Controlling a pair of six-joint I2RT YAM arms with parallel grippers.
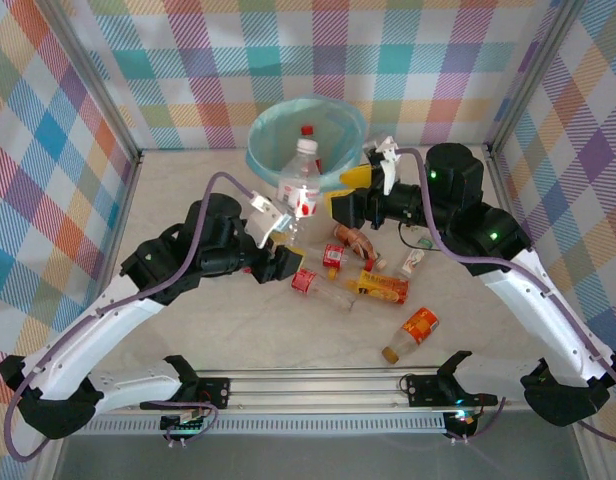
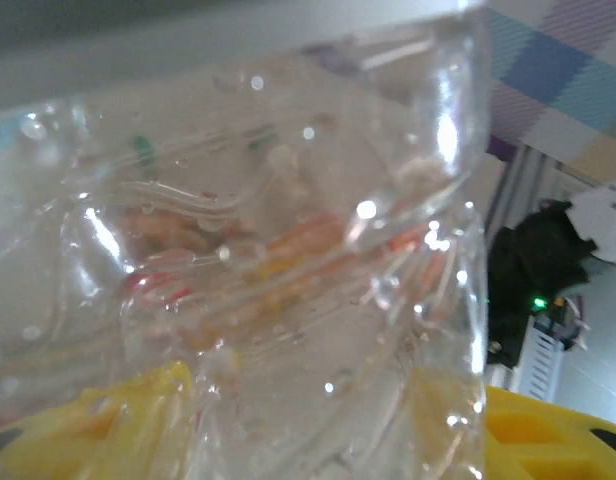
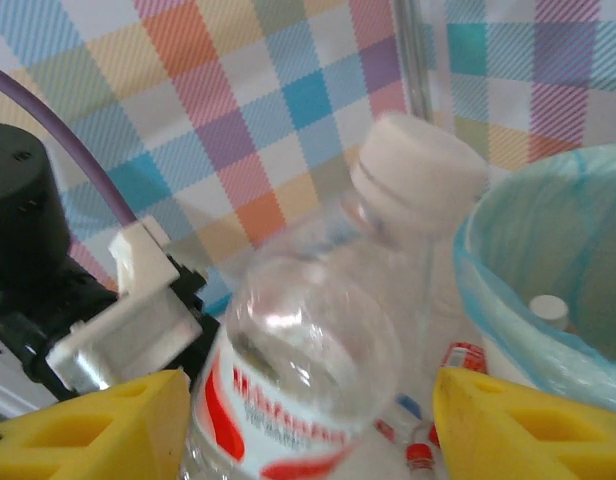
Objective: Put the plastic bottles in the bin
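Several loose bottles (image 1: 381, 288) lie on the desk (image 1: 178, 190) in the top view, on the near side of the right claw (image 1: 340, 196) and to the right of the left claw (image 1: 286, 240). Between the two claws a larger clear bottle (image 1: 303, 182) stands upright. Its neck is at the near rim of the bin (image 1: 256, 140), which sits just beyond both claws.

From the left wrist, the clear bottle (image 2: 288, 260) crowds the lens, its wall dented between the yellow fingers (image 2: 88, 430). The left claw (image 2: 308, 440) looks clamped on it.

From the right wrist, the clear bottle (image 3: 308, 380) sits beyond the fingers (image 3: 98, 420) of the right claw (image 3: 308, 430). The jaws are apart, with a gap on the bin side. The bin (image 3: 488, 300) is just right of this claw.

I judge the carry to the bin is in hand. Next, the right claw must close on the clear bottle and take it from the left claw.
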